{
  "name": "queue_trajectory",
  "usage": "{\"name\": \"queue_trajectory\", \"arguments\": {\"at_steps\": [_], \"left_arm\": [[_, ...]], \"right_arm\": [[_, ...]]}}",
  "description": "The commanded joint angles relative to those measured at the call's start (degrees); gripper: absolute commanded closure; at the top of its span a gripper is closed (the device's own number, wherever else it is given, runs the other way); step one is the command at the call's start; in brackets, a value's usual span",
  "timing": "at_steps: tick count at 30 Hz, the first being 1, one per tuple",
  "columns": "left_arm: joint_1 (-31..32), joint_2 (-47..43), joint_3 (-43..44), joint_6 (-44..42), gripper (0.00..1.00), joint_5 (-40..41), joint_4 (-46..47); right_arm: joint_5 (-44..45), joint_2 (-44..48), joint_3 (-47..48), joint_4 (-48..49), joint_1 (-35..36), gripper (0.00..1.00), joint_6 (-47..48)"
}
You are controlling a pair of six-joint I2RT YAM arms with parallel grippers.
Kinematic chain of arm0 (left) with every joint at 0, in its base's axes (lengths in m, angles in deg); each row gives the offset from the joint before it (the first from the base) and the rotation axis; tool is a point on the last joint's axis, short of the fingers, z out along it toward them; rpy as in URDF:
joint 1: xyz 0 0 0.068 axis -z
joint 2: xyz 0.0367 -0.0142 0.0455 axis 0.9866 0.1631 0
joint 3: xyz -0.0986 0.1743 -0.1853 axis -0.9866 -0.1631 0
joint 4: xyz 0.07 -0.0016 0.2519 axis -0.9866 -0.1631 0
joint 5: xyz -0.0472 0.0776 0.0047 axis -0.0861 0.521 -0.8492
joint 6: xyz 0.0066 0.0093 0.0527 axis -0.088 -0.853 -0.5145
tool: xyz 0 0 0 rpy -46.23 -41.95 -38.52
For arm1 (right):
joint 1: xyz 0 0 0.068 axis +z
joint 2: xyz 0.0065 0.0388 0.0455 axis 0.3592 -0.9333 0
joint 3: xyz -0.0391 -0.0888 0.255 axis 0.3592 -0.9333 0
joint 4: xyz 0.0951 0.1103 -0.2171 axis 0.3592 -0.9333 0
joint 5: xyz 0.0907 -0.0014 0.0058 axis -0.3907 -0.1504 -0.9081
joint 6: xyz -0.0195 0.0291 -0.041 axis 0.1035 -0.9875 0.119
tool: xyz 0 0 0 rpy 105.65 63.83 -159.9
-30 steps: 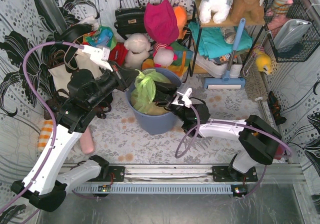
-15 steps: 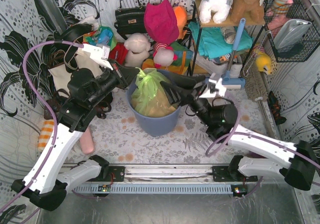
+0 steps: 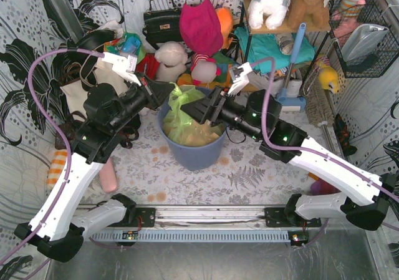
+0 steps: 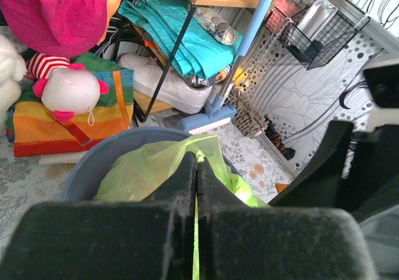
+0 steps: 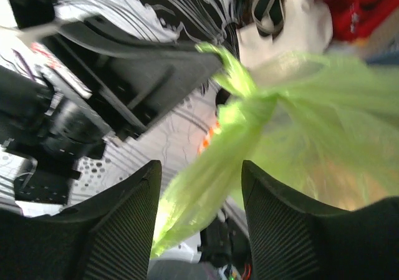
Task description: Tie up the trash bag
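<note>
The light-green trash bag [image 3: 187,123] sits in the blue-grey bin [image 3: 193,152], with brown paper showing through it. My left gripper [image 3: 173,89] is shut on a gathered strand of the bag's top at the bin's back left. In the left wrist view, green film runs between the closed fingertips [image 4: 187,171] above the bag [image 4: 149,168]. My right gripper [image 3: 187,109] reaches in from the right over the bin. It is open, and its ribbed fingers [image 5: 121,230] stand on either side of a twisted strand of the trash bag [image 5: 212,161] without pinching it.
A cream tote bag [image 3: 78,90] with black straps stands left of the bin. Plush toys [image 3: 169,62], a black handbag [image 3: 161,24] and a metal shelf rack [image 3: 274,49] crowd the back. A blue-handled mop [image 3: 288,65] leans at the back right. A pink object [image 3: 109,179] lies on the floor mat.
My right gripper has turned above the bin's right side and now reaches over the bin to the bag's top. The bag's top is drawn up and left. My left gripper has barely moved.
</note>
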Motion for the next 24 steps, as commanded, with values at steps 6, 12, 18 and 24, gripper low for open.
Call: {"name": "queue_trajectory", "arguments": {"at_steps": [6,12,18,24], "left_arm": [[0.03,-0.21,1.33,-0.80,1.00,-1.30,3.97],[0.08,-0.28,1.42,-0.96,1.00,-1.44,3.79],[0.09,-0.37,1.14,-1.42,1.00,-0.49,4.49],[0.09,1.95,4.43,-6.83,1.00,4.27,4.03]], "right_arm": [[-3.95,-1.06,1.89,-7.85,0.31,0.57,-8.58],[-4.22,-1.64,2.00,-7.10,0.27,0.67,-8.48],[-3.36,-0.54,1.62,-7.65,0.27,1.00,-6.25],[1.37,1.57,3.68,-14.53,0.26,1.00,-1.95]]}}
